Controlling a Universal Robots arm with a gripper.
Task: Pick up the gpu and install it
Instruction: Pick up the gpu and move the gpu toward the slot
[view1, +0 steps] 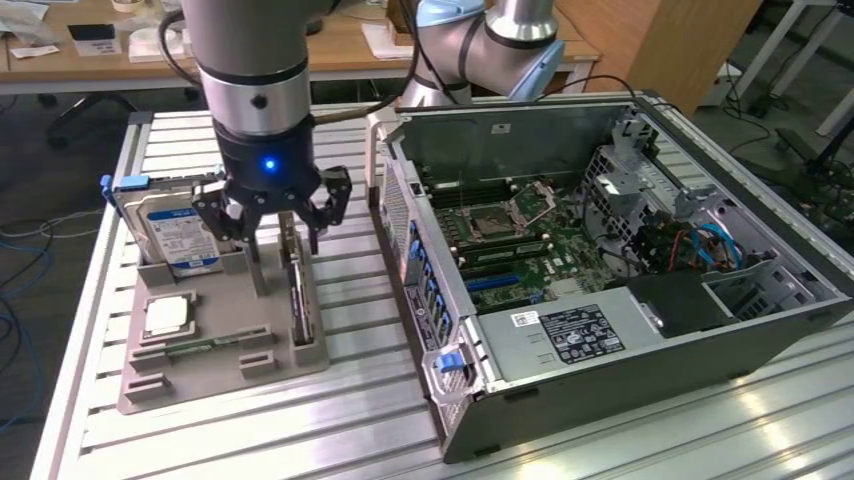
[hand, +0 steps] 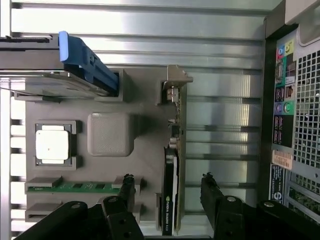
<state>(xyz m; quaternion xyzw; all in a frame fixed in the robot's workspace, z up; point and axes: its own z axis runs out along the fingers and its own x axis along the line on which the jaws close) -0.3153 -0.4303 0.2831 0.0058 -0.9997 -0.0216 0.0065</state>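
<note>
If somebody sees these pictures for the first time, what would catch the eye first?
The open computer case on the exterior view's right, its green motherboard exposed, draws the eye first. Next is the arm's claw, open over the grey holder on the exterior view's left, its fingers either side of the slim gpu standing on edge there. A hard drive with a blue-white label stands at the holder's far end in the exterior view.

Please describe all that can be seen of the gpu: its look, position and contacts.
The gpu is a thin dark card standing on its edge in a slot of the grey holder, on the side nearer the open computer case. One end carries a silver metal bracket; the black part bears a small label. The open gripper straddles it, one finger on each side, without visible contact.
</note>
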